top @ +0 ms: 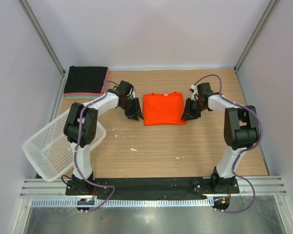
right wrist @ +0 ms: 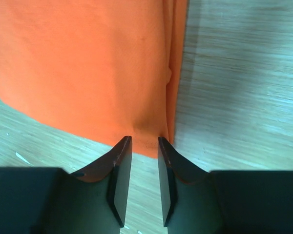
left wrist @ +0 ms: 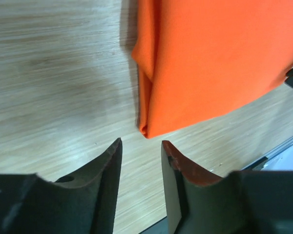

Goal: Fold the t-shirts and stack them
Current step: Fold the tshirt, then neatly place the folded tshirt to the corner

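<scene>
The bright orange-red t-shirt [top: 163,108] lies folded into a rectangle on the table's middle. It also shows in the left wrist view [left wrist: 215,58] and the right wrist view [right wrist: 88,63]. My left gripper [top: 135,115] is at the shirt's near left corner. Its jaws [left wrist: 140,145] are open and empty, just short of that corner. My right gripper [top: 190,115] is at the near right corner. Its jaws [right wrist: 144,141] are narrowly open, with their tips at the shirt's edge. A folded stack [top: 86,80], black on top of pink and teal, lies at the back left.
A white plastic mesh basket [top: 53,146] lies tilted at the table's left edge, beside the left arm. Small white scraps [top: 133,149] lie on the wood in front of the shirt. Grey walls enclose the table on three sides.
</scene>
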Tool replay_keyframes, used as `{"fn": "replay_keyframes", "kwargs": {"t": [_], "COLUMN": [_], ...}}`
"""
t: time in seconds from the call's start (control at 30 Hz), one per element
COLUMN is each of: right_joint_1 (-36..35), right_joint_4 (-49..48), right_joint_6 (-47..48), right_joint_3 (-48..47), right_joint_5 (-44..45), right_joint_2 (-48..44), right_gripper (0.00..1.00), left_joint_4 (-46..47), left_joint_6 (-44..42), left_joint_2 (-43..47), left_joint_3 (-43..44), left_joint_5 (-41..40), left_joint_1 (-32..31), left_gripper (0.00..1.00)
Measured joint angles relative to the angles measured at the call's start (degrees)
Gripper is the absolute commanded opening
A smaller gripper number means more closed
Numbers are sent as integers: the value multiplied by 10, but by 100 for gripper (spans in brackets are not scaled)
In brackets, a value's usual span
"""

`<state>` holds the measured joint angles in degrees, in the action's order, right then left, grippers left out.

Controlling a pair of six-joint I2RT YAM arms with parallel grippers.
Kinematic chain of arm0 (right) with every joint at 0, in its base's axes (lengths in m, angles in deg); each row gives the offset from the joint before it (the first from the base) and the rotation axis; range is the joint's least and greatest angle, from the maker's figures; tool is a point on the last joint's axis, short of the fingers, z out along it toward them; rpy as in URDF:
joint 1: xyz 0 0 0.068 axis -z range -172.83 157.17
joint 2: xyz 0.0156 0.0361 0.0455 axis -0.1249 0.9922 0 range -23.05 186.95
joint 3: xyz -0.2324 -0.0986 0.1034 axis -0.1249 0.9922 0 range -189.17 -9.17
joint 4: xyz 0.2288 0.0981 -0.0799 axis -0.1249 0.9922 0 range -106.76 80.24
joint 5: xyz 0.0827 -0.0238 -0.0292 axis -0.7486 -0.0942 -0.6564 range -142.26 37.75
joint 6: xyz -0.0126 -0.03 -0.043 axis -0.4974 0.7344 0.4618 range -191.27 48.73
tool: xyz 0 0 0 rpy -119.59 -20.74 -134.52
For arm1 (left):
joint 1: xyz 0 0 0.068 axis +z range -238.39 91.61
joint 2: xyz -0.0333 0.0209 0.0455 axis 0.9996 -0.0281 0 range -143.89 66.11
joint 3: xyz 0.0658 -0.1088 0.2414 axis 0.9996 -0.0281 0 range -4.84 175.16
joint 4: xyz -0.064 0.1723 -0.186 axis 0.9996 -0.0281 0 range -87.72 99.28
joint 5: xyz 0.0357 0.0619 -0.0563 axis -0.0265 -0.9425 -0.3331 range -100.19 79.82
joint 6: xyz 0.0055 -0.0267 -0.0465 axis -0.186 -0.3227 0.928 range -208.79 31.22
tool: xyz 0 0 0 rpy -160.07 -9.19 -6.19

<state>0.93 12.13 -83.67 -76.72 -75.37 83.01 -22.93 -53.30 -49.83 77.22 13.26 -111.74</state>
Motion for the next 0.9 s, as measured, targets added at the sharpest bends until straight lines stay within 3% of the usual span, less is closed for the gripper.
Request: {"fn": "replay_keyframes", "kwargs": {"t": [0.13, 0.4, 0.67, 0.9], "right_joint_1": [1, 1, 1, 1], "right_joint_4": [15, 19, 12, 6], "right_joint_6": [0, -13, -28, -30], "right_joint_3": [-3, -22, -24, -24], "right_joint_5": [10, 9, 5, -5], "right_joint_2": [-38, -107, -113, -114], "right_gripper": [42, 50, 53, 53], "left_joint_4": [-11, 31, 91, 135], "left_joint_6": [0, -20, 3, 24], "left_joint_2": [23, -35, -141, -151], "left_joint_3": [32, 153, 156, 160], "left_joint_5": [-16, 2, 38, 36], "left_joint_1": [8, 37, 39, 32], "left_gripper": [48, 49, 48, 48]}}
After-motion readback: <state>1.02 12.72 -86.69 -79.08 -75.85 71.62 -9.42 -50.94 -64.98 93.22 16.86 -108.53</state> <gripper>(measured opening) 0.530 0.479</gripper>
